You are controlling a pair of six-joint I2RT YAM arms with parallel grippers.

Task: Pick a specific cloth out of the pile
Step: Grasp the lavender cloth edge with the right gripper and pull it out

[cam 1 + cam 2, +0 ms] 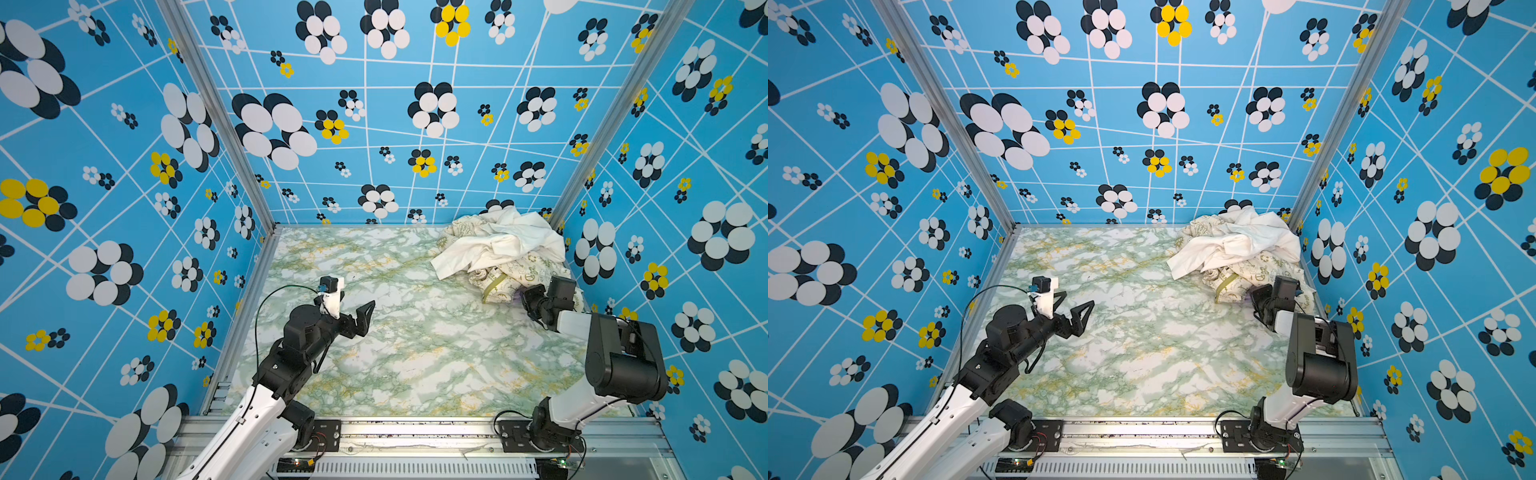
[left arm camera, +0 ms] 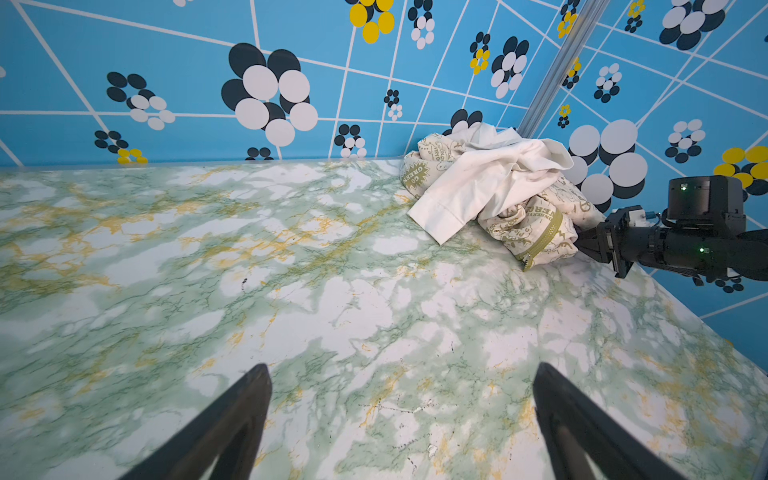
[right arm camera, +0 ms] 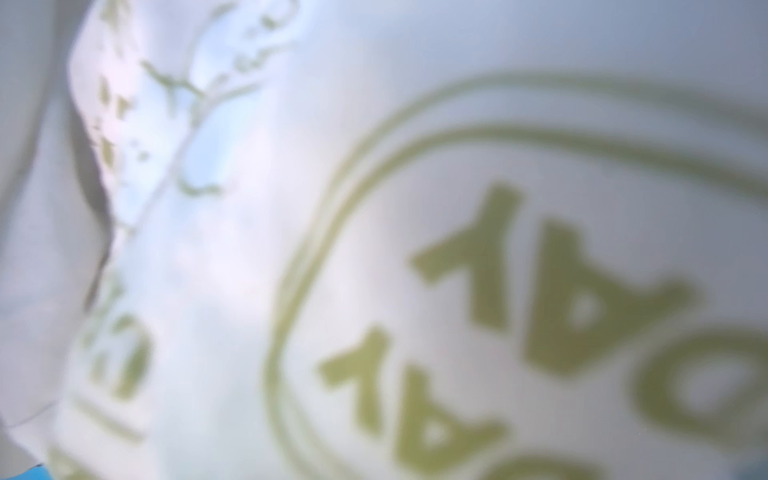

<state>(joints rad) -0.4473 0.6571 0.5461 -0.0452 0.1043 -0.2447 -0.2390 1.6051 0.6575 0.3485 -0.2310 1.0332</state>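
Step in hand: the grasp. Right gripper (image 2: 584, 245) is buried in the near edge of the pile (image 1: 498, 249), fingers closed; on what, I cannot tell. The cloth (image 1: 516, 296) shows only as a faint lavender sliver under the cream printed cloth (image 1: 498, 286). Left gripper (image 1: 1073, 303) sits well apart from the pile, fingers spread, empty. Next move calls for a slow pull, since the limp, crumpled layers may drag along.

counter (image 1: 395, 340): green-veined marble look, yours to work on.
on it: the pile (image 1: 498, 249), heaped in your far right corner.
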